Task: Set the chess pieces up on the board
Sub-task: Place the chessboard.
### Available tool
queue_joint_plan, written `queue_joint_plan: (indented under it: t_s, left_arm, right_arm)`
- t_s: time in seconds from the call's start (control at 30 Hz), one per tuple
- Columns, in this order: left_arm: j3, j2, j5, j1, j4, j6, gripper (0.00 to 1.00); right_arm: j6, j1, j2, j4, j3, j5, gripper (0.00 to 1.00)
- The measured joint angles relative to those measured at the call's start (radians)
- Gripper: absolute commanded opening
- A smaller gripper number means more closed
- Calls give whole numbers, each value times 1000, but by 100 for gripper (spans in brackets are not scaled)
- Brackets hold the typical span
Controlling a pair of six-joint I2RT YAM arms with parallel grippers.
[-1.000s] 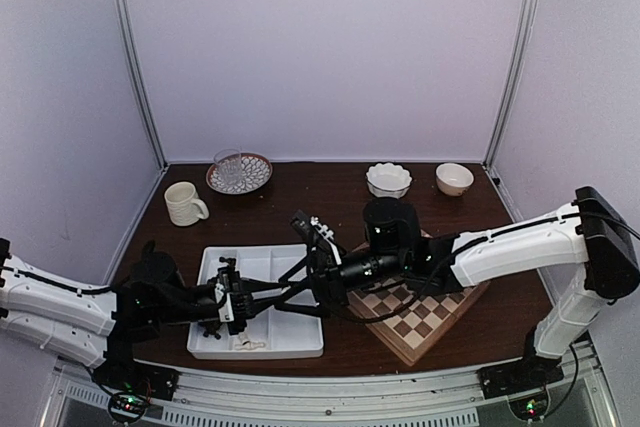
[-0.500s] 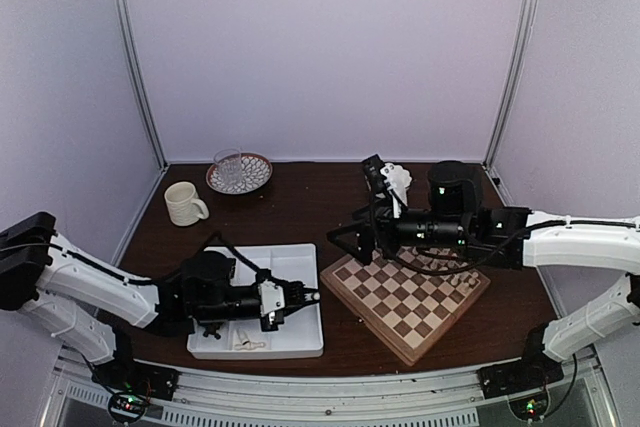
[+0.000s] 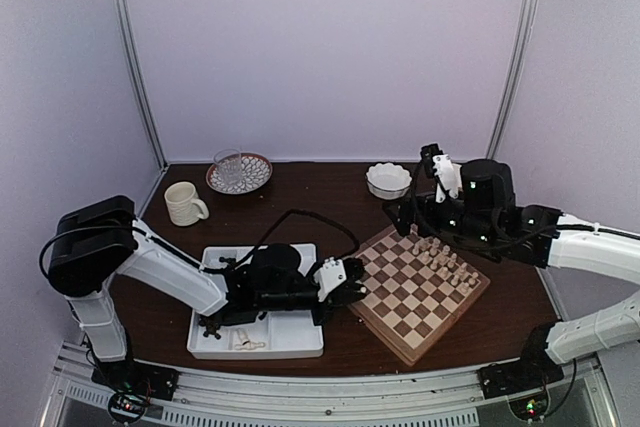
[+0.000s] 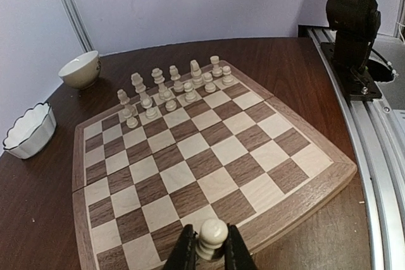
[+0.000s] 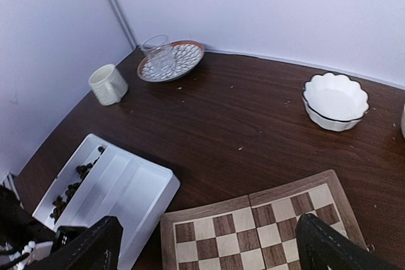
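Gripping hand: left hand (image 4: 205, 254) pinches a cream pawn (image 4: 211, 237) by its upper body, low over the board (image 4: 316, 184) at its near rim.
Idle hand: right hand (image 5: 207, 222) gapes wide, empty, above the board's edge.
Cream rows (image 4: 171, 90): crowded along the far side.
Risk one: slotting the pawn there may topple neighbours, since the gaps look tight.
Risk two: a tilted release could roll it onto the desk (image 4: 38, 213).

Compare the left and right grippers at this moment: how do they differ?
The left gripper has its fingers shut on a cream chess piece; the right gripper has its fingers spread wide with nothing between them. The left gripper sits low at the left side of the board; the right gripper hangs higher, above its far side. Both are at the board.
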Motion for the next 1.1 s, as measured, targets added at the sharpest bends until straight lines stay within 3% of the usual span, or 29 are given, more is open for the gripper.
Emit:
queue_joint_plan:
  t_s: [0.2,0.53,0.83,1.0,1.1]
  left_arm:
    - [133,101,37,0,-95,-61,0]
    - [340,201,74,0,-322,-104,0]
    - [412,269,67,0,-441,-108,1]
    - [421,280,65,0,-457,-108,9]
    - [421,280,63,0,-459,-108,19]
  right_arm:
    - [87,-55,-65,11,-58,76,100]
    - [97,-55,-185,76,-144,132,100]
    - [96,-57,-209,114,-158,155,99]
    - [96,-58,-211,117,-164,158,100]
    - [96,-58,-211,119,-164,158,100]
